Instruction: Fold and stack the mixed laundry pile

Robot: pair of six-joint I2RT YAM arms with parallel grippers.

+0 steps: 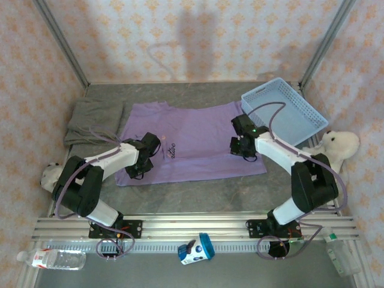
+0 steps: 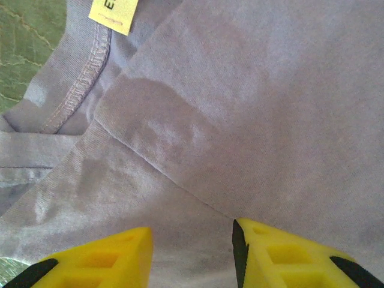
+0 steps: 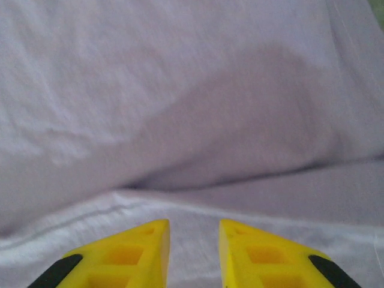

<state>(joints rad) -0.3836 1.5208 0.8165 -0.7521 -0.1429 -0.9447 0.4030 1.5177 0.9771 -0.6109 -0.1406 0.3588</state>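
On the grey table [image 1: 198, 195] the shirt [image 1: 198, 129] lies flat in the middle, with the left gripper [image 2: 192, 231] spread halfway and the right gripper [image 3: 194, 225] spread a little, both low over it, holding nothing, so a pinch may catch one layer and fold it crooked.

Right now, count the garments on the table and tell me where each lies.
2. The purple T-shirt lies spread flat mid-table; the grey garment lies at the far left, beside it. More could hide underneath.
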